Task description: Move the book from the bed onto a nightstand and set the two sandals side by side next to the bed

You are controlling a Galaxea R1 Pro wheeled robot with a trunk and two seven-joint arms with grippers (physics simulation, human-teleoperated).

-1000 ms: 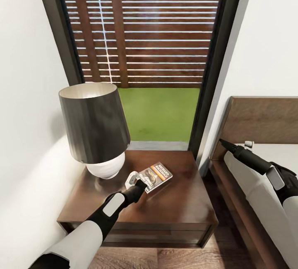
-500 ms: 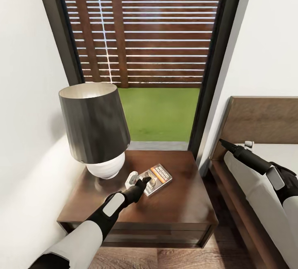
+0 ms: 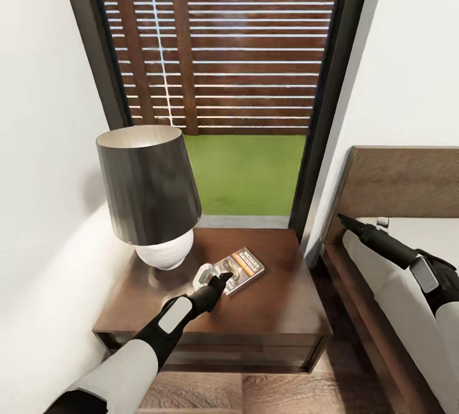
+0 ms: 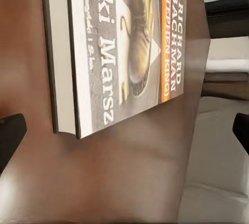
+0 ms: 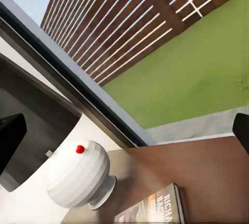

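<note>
A white-walled corner of the bedroom holds a tall black-framed window (image 3: 223, 82), through which a slatted wooden fence and green lawn show. Below it stands the nightstand (image 3: 268, 299), dark brown with a glossy top, on a wood plank floor (image 3: 255, 395). A lamp (image 3: 150, 191) with a dark shade and a white ribbed base sits at the nightstand's far left corner. To the right lies the bed (image 3: 408, 254), with its brown headboard and off-white mattress. The book (image 3: 241, 270) lies flat on the nightstand top, near its middle and just beside the lamp base. The left end effector (image 3: 213, 275) hovers at the book's near-left edge, its fingers spread wide with the book lying free between and beyond them. The right end effector (image 3: 347, 219) hangs over the bed's head end, also wide and holding nothing.
</note>
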